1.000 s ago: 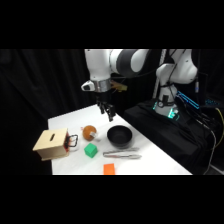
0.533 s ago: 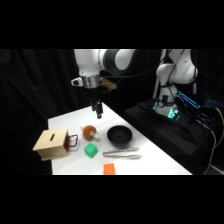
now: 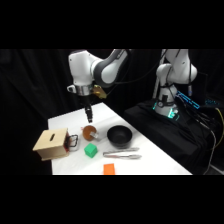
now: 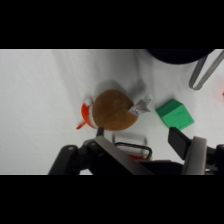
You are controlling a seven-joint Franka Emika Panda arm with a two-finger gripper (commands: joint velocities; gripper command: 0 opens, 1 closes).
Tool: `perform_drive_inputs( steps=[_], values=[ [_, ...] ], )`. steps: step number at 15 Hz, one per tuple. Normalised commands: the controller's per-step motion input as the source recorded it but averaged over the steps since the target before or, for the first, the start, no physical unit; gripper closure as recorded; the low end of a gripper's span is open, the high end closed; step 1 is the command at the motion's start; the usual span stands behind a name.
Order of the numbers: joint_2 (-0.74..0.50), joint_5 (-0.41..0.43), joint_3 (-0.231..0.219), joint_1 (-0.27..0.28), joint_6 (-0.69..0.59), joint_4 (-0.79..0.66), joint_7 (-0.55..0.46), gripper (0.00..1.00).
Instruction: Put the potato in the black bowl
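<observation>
Side view: the gripper (image 3: 89,119) hangs well above the potato (image 3: 90,132), which sits on the white table (image 3: 62,120) with the black bowl (image 3: 119,136) just beside it at its 3 o'clock. The green cube (image 3: 90,150) lies near the potato at 6 o'clock, a wooden box (image 3: 51,144) at 9 o'clock, metal tongs (image 3: 122,154) below the bowl, and an orange block (image 3: 109,169) at the front edge. Whether the pincer stands apart or together cannot be told from here.

Wrist view: the potato (image 4: 114,109) fills the centre, orange and pale scraps poking from beneath it. The green cube (image 4: 174,113) is at its 3 o'clock, the bowl's rim (image 4: 180,55) at 1 o'clock. Dark gripper parts rise at the bottom, the two fingers spread wide open.

Risks, as I judge them: the potato is round, so an off-centre close could squirt it sideways toward the cube or bowl. Descending too far could jam the fingers into the table. A shallow pinch could drop it short of the rim.
</observation>
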Motion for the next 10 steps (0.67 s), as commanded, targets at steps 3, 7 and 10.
perform_drive_inputs(
  steps=[3,7,10],
  values=[
    [0.32,0.038,-0.047,-0.008,0.28,0.17,0.13,0.00],
    [0.27,0.000,-0.067,0.042,0.24,0.16,0.16,0.00],
    [0.29,-0.044,-0.115,0.108,0.20,0.20,0.21,0.00]
  ],
)
